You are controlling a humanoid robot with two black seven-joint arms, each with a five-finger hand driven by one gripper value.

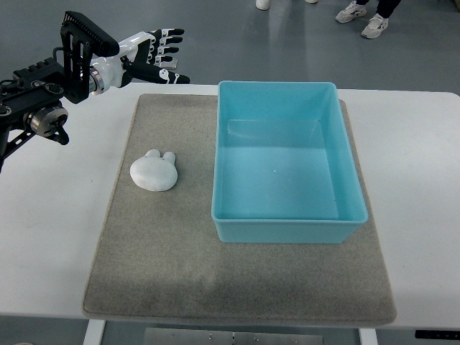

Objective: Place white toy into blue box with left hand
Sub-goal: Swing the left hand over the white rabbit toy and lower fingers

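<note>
A white toy (154, 171), rounded with two small ears, lies on the grey mat (165, 251) left of the blue box (287, 231). The box is an open light-blue tub with nothing inside, standing on the mat's right half. My left hand (159, 54) hovers above the table's far left edge, well behind the toy, fingers spread and holding nothing. Its black arm enters from the left edge. The right arm does not show.
The mat lies on a white table (417, 180). Beyond the far edge is grey floor, where a person's sneakers (365, 18) stand at the top right.
</note>
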